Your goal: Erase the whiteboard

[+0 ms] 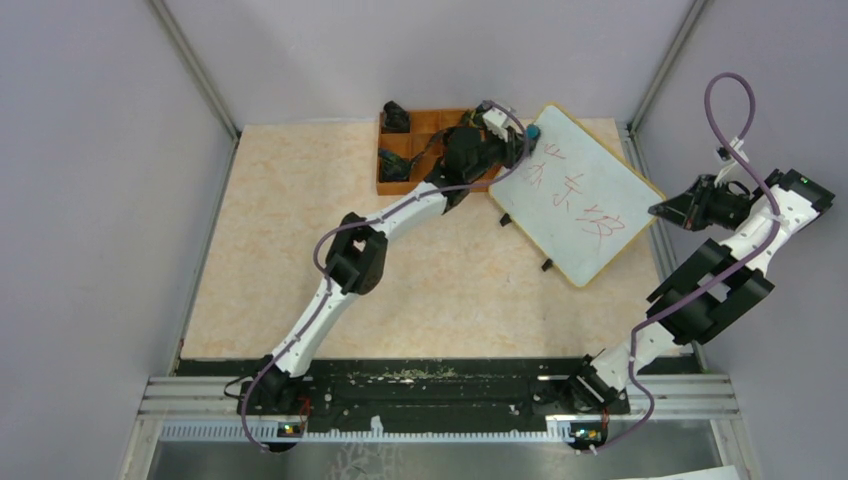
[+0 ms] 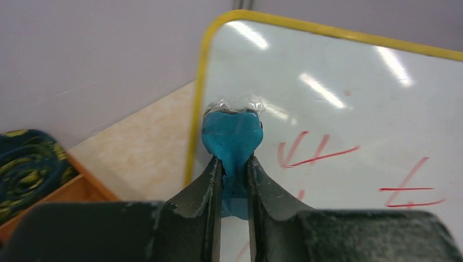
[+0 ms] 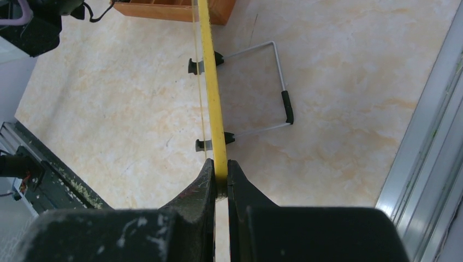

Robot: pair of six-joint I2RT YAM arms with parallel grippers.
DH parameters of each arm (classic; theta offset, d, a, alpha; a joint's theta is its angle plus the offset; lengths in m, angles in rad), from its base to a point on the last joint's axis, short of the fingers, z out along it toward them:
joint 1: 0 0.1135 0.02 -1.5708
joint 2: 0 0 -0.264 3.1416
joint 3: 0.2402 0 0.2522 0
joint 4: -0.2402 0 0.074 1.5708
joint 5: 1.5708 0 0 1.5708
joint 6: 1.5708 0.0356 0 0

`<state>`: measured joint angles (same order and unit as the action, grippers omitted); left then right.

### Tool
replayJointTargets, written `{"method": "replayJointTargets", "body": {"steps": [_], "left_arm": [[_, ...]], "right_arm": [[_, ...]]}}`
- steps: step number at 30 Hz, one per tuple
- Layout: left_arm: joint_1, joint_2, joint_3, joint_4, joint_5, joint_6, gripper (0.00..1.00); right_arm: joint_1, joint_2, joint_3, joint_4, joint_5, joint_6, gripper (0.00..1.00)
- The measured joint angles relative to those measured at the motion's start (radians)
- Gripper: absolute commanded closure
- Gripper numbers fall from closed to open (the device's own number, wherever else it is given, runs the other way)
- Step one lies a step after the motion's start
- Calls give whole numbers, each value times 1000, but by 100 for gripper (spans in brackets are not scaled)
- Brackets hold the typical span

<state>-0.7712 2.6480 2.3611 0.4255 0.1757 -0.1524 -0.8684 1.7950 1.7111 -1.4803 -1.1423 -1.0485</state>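
Beside the orange tray (image 1: 428, 122), the left gripper (image 2: 233, 165) is pinching a blue eraser (image 2: 232, 131) at the far corner of the whiteboard (image 1: 575, 195). The board is standing propped at the table's far right, its red marks (image 1: 590, 215) unwiped. The right gripper (image 3: 219, 170) is clamping its yellow frame (image 3: 213, 82). Hard wiping could twist the board loose.

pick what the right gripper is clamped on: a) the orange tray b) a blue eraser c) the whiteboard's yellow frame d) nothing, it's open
c: the right wrist view shows the right gripper shut on the yellow frame of the whiteboard, while the blue eraser sits in the left gripper.
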Motion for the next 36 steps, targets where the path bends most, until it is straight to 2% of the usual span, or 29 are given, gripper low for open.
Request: {"method": "replayJointTargets", "body": {"steps": [7,19,31,36], "left_arm": [[63,0,0,-47,-27,24,98],[-74,0,0,-40,-52,91,98],[-100,0,-2,-35,-79,164,98],[-105,-29,-63,-10,-78,183,98]], "right_arm": [[-2,-2,-3,-3,1,-4,100],[-16,-18,-23,-3,14,-4,100],[-23,-31,-36,-1,23,-7,100],[-23,-31,-35,-3,22,-6,100]]}}
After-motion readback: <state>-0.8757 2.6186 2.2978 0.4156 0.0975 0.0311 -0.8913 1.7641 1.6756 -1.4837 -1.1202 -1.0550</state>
